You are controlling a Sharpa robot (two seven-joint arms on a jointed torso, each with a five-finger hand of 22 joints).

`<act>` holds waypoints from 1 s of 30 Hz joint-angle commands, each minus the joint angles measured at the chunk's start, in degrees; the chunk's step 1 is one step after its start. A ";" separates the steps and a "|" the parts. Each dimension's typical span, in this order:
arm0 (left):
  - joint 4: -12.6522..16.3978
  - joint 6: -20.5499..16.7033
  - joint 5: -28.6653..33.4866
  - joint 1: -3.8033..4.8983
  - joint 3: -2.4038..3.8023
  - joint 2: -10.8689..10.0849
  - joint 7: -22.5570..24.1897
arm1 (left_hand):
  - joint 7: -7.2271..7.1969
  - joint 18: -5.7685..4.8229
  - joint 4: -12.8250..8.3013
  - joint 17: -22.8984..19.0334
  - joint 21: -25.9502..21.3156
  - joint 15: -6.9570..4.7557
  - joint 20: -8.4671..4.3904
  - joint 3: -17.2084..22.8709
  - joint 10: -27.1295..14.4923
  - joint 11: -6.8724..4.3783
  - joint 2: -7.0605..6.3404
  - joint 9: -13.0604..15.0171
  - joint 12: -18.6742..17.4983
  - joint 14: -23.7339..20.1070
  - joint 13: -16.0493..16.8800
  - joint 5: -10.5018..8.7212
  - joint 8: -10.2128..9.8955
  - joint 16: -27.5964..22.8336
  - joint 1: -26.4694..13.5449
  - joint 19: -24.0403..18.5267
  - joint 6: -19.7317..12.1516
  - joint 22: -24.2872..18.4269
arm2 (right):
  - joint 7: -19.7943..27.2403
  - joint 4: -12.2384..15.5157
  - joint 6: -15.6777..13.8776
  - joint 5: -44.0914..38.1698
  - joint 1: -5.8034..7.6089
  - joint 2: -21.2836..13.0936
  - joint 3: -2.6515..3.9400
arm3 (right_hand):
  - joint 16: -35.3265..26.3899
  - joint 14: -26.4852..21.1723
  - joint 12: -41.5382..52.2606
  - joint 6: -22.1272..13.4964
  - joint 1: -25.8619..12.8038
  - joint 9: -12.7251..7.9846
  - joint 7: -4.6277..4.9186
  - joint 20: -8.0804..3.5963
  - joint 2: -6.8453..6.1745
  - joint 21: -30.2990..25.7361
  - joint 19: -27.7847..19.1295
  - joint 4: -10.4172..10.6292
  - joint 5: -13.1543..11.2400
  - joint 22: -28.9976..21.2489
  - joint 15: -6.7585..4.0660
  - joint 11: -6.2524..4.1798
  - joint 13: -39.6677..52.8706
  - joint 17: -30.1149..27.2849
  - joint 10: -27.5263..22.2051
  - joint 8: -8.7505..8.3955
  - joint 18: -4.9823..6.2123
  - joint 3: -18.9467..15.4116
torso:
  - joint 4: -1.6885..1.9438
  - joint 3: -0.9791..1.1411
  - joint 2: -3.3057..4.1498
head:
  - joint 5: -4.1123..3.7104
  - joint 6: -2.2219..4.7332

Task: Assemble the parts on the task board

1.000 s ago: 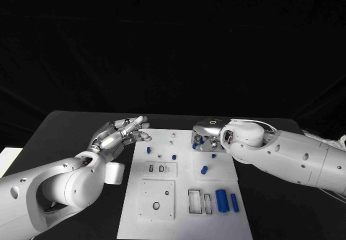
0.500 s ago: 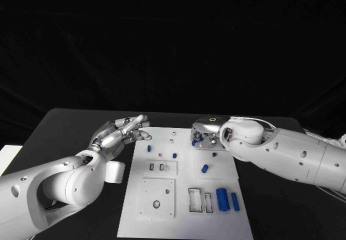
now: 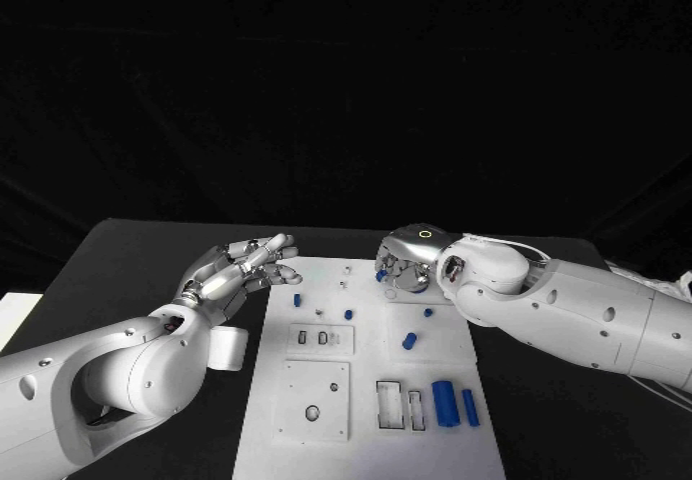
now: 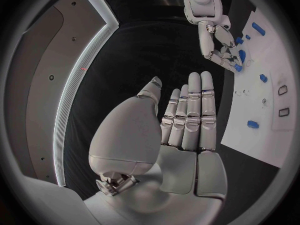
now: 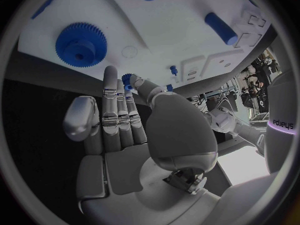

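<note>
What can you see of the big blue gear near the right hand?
The gear is a blue, plastic-looking disc with fine teeth all round its rim and a raised hub with a hole in the middle. In the right wrist view it lies flat on the white task board near its edge, just beyond the fingertips of the right hand. Nothing grips it. Whether it sits on a peg cannot be told. The right hand pinches a different, smaller blue part.

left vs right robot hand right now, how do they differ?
The left robot hand hovers over the black table beside the task board, fingers straight and together, holding nothing. The right robot hand is over the board's far end, pinching a small blue part. Both are silver on white arms.
</note>
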 commanded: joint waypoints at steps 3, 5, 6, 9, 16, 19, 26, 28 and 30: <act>0.04 0.70 0.08 0.07 0.05 0.19 0.17 | -0.01 -0.01 -0.22 0.08 0.27 0.20 -0.09 0.00 -0.57 0.02 0.57 -0.08 -0.29 -0.27 -0.07 -0.20 -0.27 -0.25 0.23 -0.33 -0.38 0.06 | -3.33 -0.14 -4.44 -2.22 0.30 1.13 0.10 | -0.42 0.41 0.10 0.37 -0.49 0.42 -0.18 0.00 -0.11 0.35 0.41 0.41 0.11 0.27 -0.13 0.05 -0.03 0.09 0.46 0.11 -1.16 -0.02 | 0.13 -0.10 0.29 | 0.04 0.20; 0.03 0.71 0.08 0.07 0.05 0.24 0.15 | -0.01 -0.01 -0.22 0.08 0.27 0.20 -0.09 0.00 -0.57 0.02 0.57 -0.08 -0.29 -0.27 -0.07 -0.20 -0.27 -0.25 0.23 -0.33 -0.38 0.06 | -3.57 -0.43 -4.64 -2.34 0.42 1.69 0.12 | -0.42 0.41 0.10 0.37 -0.49 0.42 -0.18 0.00 -0.11 0.35 0.41 0.41 0.11 0.27 -0.13 0.05 -0.03 0.09 0.46 0.11 -1.16 -0.02 | 0.16 -0.17 0.36 | 0.00 0.27; 0.03 0.71 0.08 0.07 0.05 0.26 0.14 | -0.01 -0.01 -0.22 0.08 0.27 0.20 -0.09 0.00 -0.57 0.02 0.57 -0.08 -0.29 -0.27 -0.07 -0.20 -0.27 -0.25 0.23 -0.33 -0.38 0.06 | -3.67 -0.64 -4.72 -2.39 0.47 2.00 0.12 | -0.42 0.41 0.10 0.37 -0.49 0.42 -0.18 0.00 -0.11 0.35 0.41 0.41 0.11 0.27 -0.13 0.05 -0.03 0.09 0.46 0.11 -1.16 -0.02 | 0.18 -0.21 0.43 | 0.00 0.34; 0.04 0.74 0.08 0.07 0.05 0.33 0.13 | 0.00 0.00 -0.30 0.10 0.28 0.21 -0.08 0.04 -0.61 0.02 0.61 -0.08 -0.28 -0.28 -0.07 -0.19 -0.27 -0.29 0.32 -0.36 -0.41 0.07 | -3.77 -1.28 -4.94 -2.47 0.59 2.84 0.13 | -0.42 0.41 0.10 0.37 -0.49 0.42 -0.18 0.00 -0.11 0.35 0.41 0.41 0.11 0.27 -0.13 0.05 -0.03 0.09 0.46 0.11 -1.16 -0.02 | 0.22 -0.26 0.56 | -0.04 0.48; -0.01 0.82 0.08 0.07 0.05 0.54 0.09 | 0.00 0.00 -0.30 0.10 0.28 0.21 -0.08 0.04 -0.61 0.02 0.61 -0.08 -0.28 -0.28 -0.07 -0.19 -0.27 -0.29 0.32 -0.36 -0.41 0.07 | -3.56 -2.91 -5.14 -2.54 0.69 4.88 0.14 | -0.48 0.43 0.07 0.39 -0.45 0.46 -0.18 -0.01 -0.11 0.46 0.42 0.62 0.18 0.36 -0.14 0.04 -0.04 0.19 0.48 0.08 -1.17 0.12 | 0.54 -0.36 0.86 | -0.21 0.57; -0.11 0.83 0.08 0.07 0.05 0.61 0.08 | 0.00 0.00 -0.30 0.10 0.28 0.21 -0.08 0.04 -0.61 0.02 0.61 -0.08 -0.28 -0.28 -0.07 -0.19 -0.27 -0.29 0.32 -0.36 -0.41 0.07 | -3.19 -3.51 -4.72 -2.47 0.69 5.63 0.13 | -0.49 0.43 0.07 0.38 -0.45 0.46 -0.18 -0.01 -0.15 0.49 0.43 0.64 0.18 0.39 -0.14 0.05 -0.04 0.20 0.48 0.08 -1.17 0.12 | 0.78 -0.44 1.03 | -0.31 0.59; -0.21 0.86 0.08 0.07 0.05 0.72 0.03 | 0.00 0.00 -0.30 0.10 0.28 0.21 -0.08 0.04 -0.61 0.02 0.61 -0.08 -0.28 -0.28 -0.07 -0.19 -0.27 -0.29 0.32 -0.36 -0.41 0.07 | -2.67 -4.51 -3.96 -2.38 0.60 6.82 0.09 | -0.54 0.45 0.03 0.35 -0.49 0.49 -0.15 -0.01 -0.39 0.59 0.44 0.80 0.13 0.49 -0.13 0.07 -0.05 0.29 0.45 0.03 -1.19 0.12 | 0.82 -0.54 1.15 | -0.15 0.42; -0.23 0.88 0.08 0.07 0.05 0.76 0.02 | 0.00 0.00 -0.30 0.10 0.28 0.21 -0.08 0.04 -0.61 0.02 0.61 -0.08 -0.28 -0.28 -0.07 -0.19 -0.27 -0.29 0.32 -0.36 -0.41 0.07 | -2.58 -4.79 -3.76 -2.38 0.57 7.11 0.07 | -0.54 0.45 0.03 0.35 -0.49 0.49 -0.15 -0.01 -0.39 0.59 0.44 0.80 0.13 0.49 -0.13 0.07 -0.05 0.29 0.45 0.03 -1.19 0.12 | 0.83 -0.56 1.14 | -0.16 0.38; -0.24 0.88 0.08 0.07 0.05 0.79 0.01 | 0.00 0.00 -0.30 0.10 0.28 0.21 -0.08 0.04 -0.61 0.02 0.61 -0.08 -0.28 -0.28 -0.07 -0.19 -0.27 -0.29 0.32 -0.36 -0.41 0.07 | -2.51 -4.99 -3.53 -2.37 0.53 7.35 0.05 | -0.54 0.45 0.03 0.35 -0.49 0.49 -0.15 -0.01 -0.39 0.59 0.44 0.80 0.13 0.49 -0.13 0.07 -0.05 0.29 0.45 0.03 -1.19 0.12 | 0.89 -0.60 1.19 | -0.14 0.41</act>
